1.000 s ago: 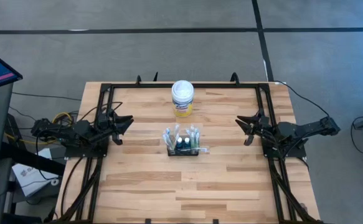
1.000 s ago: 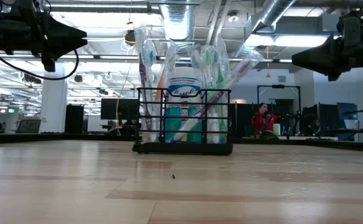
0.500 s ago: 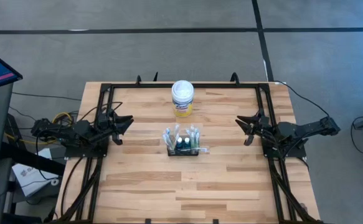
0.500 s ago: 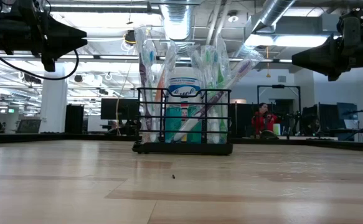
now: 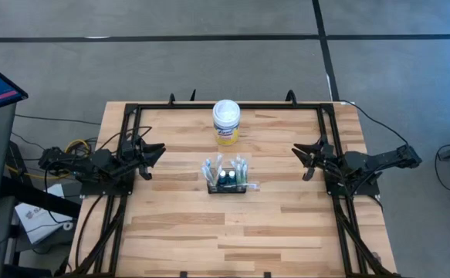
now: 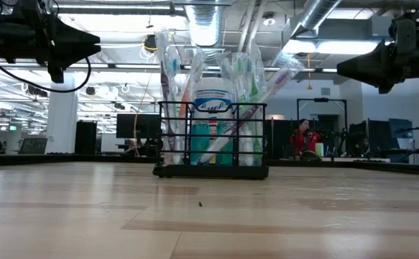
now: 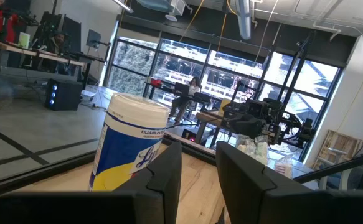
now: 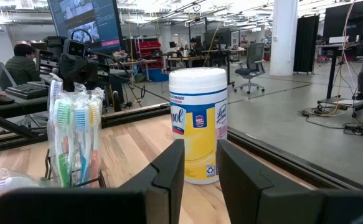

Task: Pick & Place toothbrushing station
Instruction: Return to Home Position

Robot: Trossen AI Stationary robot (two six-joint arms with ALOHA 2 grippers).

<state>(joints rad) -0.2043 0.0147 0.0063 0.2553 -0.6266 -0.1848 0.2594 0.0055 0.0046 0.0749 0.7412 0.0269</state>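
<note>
The toothbrushing station, a small black wire caddy (image 5: 227, 182), stands on its base at the table's middle, holding several wrapped toothbrushes (image 6: 210, 86) upright; it also shows in the right wrist view (image 8: 72, 174). My left gripper (image 5: 160, 149) hovers open at the table's left, above the table (image 6: 94, 44). My right gripper (image 5: 296, 151) hovers open at the table's right (image 6: 342, 70). Both stand well apart from the caddy.
A round canister with a white lid and yellow label (image 5: 226, 122) stands behind the caddy near the table's far edge; it shows in both wrist views (image 7: 128, 149) (image 8: 198, 124). A black frame (image 5: 136, 116) runs along the table's edges. A person (image 6: 304, 137) sits far behind the table.
</note>
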